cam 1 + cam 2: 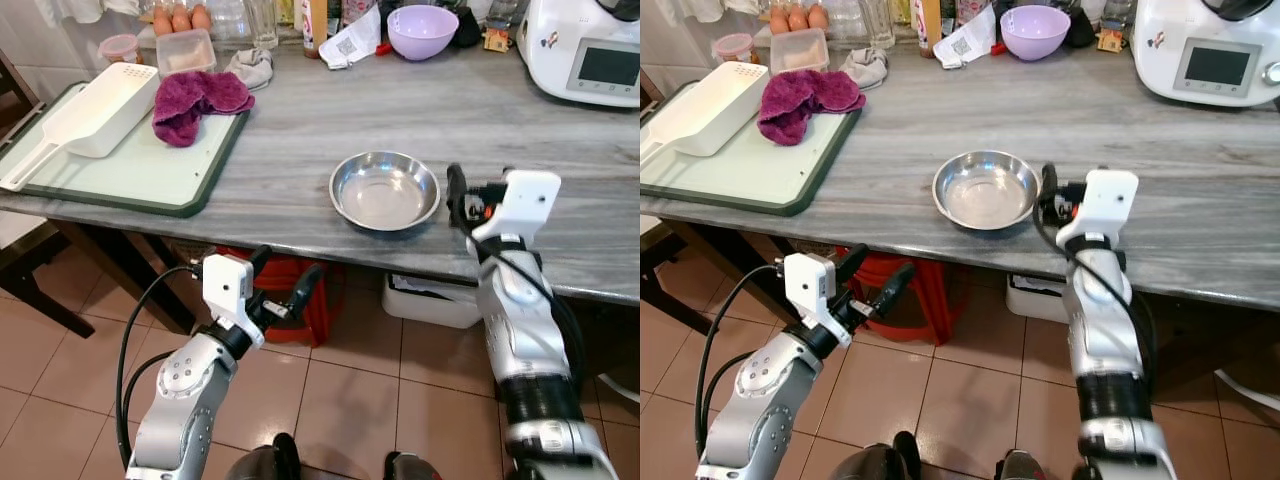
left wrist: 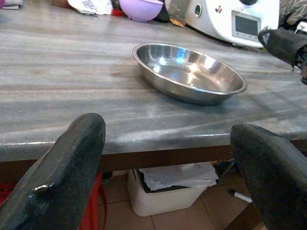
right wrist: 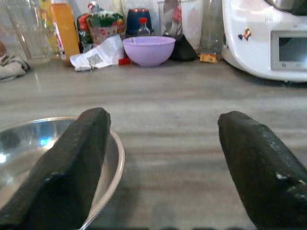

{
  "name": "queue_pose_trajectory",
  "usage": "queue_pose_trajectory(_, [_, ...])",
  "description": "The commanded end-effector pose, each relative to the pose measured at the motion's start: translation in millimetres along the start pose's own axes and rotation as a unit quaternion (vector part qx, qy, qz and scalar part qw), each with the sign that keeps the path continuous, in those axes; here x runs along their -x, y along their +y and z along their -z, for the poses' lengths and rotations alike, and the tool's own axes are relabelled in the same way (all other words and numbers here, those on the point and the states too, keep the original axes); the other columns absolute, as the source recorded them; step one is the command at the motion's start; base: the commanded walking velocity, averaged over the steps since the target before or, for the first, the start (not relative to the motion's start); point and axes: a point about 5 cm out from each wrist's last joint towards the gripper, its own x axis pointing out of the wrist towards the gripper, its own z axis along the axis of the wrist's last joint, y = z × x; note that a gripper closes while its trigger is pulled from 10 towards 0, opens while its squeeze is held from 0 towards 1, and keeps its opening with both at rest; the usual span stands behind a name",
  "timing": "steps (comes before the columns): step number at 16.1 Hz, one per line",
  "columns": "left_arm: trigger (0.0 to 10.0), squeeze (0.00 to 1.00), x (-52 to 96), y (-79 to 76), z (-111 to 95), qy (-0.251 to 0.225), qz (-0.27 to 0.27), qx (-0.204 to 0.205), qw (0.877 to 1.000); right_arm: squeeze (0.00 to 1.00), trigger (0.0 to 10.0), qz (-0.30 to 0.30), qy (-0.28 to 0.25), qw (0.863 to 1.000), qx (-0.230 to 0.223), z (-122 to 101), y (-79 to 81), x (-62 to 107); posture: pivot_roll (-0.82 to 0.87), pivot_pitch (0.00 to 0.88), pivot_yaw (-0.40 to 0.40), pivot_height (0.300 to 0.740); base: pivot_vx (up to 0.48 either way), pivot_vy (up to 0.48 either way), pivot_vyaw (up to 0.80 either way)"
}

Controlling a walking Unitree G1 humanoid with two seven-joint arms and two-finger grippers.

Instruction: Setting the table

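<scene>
My right tool [image 1: 462, 205], fingers apart, hovers over the grey stone-look bench [image 1: 520, 130] just beside the shallow round steel dish [image 1: 385, 190] near the front edge. My left tool [image 1: 285, 285] hangs spread below. The dish looks light, stiff and slippery; I judge its thin rim the best hold.

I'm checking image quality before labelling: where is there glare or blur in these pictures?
Left wrist view: bright glare spots inside the steel bowl; the near black fingers look soft. Right wrist view: fingers blurred, a blue-white reflection in the bowl, the purple bowl reasonably sharp. Eye views: even light, sharp, with a faint sheen on the table.
</scene>
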Motion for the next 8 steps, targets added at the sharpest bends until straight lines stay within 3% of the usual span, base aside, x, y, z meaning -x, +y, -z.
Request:
queue_pose_trajectory(1, [10.0, 0.0, 1.0, 2.1, 0, 0.003, -0.001, -0.002, 1.0, 1.0, 10.0, -0.008, 0.002, 1.0, -0.001, -2, 2.6, 6.0, -0.15, 0.189, 0.051, 0.74, 0.0, 0.0, 0.0])
queue_pose_trajectory(4, [10.0, 0.0, 2.9, 3.0, -2, 0.003, 0.008, -0.004, 1.0, 1.0, 10.0, -0.012, 0.036, 0.999, -0.007, 9, 2.2, 29.2, -0.15, 0.19, 0.042, 0.74, 0.0, 0.0, 0.0])
queue_pose_trajectory(8, [10.0, 0.0, 4.1, 10.5, 1, 0.016, -0.023, -0.019, 0.999, 1.0, 10.0, -0.016, 0.055, 0.998, -0.004, 10, 6.8, 39.5, -0.14, 0.188, 0.039, 0.74, 0.0, 0.0, 0.0])
